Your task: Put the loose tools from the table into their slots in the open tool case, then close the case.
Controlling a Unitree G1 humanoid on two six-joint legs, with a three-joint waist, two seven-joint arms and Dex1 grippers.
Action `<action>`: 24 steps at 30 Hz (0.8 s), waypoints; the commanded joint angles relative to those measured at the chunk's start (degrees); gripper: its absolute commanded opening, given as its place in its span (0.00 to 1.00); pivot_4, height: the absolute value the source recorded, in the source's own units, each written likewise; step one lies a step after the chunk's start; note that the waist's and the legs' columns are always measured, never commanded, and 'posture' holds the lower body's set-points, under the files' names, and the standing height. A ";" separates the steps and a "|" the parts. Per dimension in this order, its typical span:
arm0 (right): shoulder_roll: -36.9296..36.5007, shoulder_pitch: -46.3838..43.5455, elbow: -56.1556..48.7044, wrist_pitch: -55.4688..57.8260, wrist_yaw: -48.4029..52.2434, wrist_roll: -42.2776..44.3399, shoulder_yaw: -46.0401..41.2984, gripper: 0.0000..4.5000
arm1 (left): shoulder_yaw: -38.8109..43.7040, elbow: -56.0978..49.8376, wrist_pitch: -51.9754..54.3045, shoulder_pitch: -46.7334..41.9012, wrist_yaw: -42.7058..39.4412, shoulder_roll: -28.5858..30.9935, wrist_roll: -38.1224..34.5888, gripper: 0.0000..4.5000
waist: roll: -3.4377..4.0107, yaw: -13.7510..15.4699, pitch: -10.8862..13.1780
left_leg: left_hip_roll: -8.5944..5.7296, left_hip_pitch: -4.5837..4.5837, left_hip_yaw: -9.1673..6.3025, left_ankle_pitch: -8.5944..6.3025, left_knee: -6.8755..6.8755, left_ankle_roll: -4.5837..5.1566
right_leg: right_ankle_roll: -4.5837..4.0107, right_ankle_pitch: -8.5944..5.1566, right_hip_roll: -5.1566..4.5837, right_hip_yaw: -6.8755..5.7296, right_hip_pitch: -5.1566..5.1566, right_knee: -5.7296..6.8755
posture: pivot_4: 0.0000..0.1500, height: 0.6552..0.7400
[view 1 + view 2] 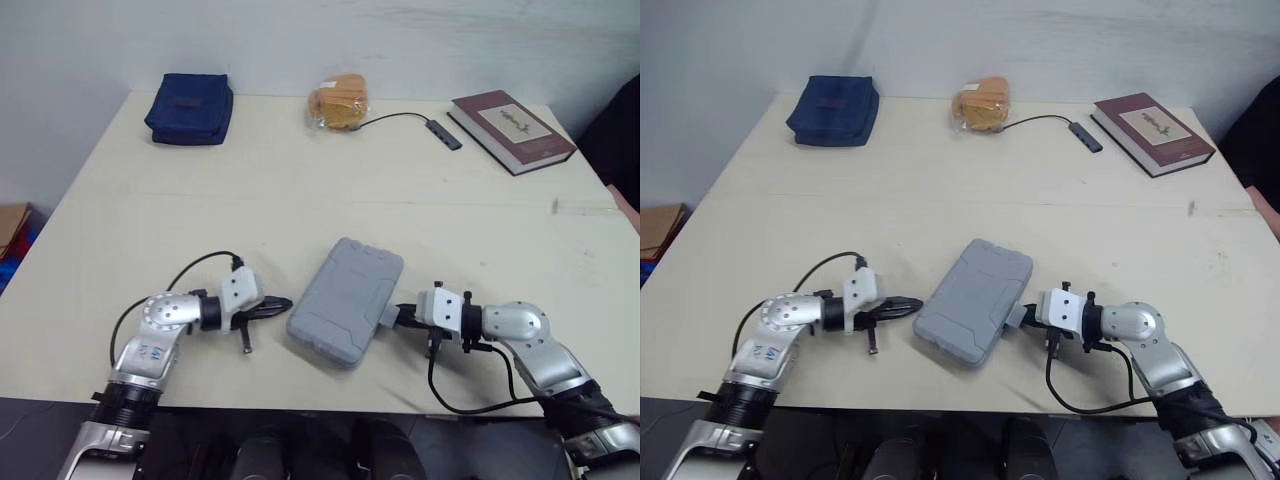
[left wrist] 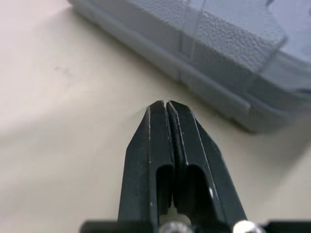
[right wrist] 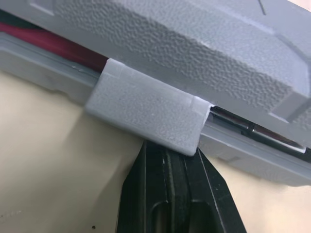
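Lower centre of the frame, the tool case (image 1: 347, 300) is lying on the bench (image 1: 300, 180), lid down but looking unlatched. Left tool (image 2: 165, 104) and right tool (image 3: 170, 148) are both sitting pinched shut, empty. The right one is pressing at the latch (image 3: 146, 109): stiff moulded plastic, likely needing a firm push there.

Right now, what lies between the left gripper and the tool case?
Nothing but bare table; the left wrist view shows the shut left gripper just short of the tool case.

The case (image 1: 347, 300) is pebbled grey, red showing in its seam. The surface (image 1: 300, 190) is cream, the far-left pouch (image 1: 190, 108) navy, the far-right book (image 1: 512, 130) maroon.
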 commanded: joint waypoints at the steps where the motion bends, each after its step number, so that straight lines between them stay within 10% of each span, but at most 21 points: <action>1: -2.49 5.11 0.88 2.48 -1.72 1.09 -5.43 0.00 | 2.14 -3.26 0.80 -1.86 -2.61 0.61 -5.48 0.00 | 0.04 0.69 0.02 | -0.04 -0.02 0.00 -0.01 0.00 0.02 | 0.01 0.01 -0.01 0.01 0.00 -0.02 | 1.00 1.00; 9: -3.71 19.08 -13.14 6.21 -4.72 7.79 -15.98 0.00 | -4.03 -10.86 7.82 -9.89 -5.19 -3.46 -10.89 0.00 | 0.17 1.17 0.10 | -0.14 -0.21 0.06 -0.20 0.00 0.20 | 0.14 0.07 0.13 0.00 0.03 -0.39 | 1.00 1.00; 24: -0.36 24.84 -32.30 15.61 -10.04 8.22 -15.93 0.00 | -23.95 7.51 12.57 -24.68 0.14 -13.88 8.15 0.00 | 0.32 0.99 0.19 | -0.11 -0.48 0.18 -0.14 -0.01 0.20 | 0.21 0.10 0.35 0.11 -0.43 -0.31 | 1.00 1.00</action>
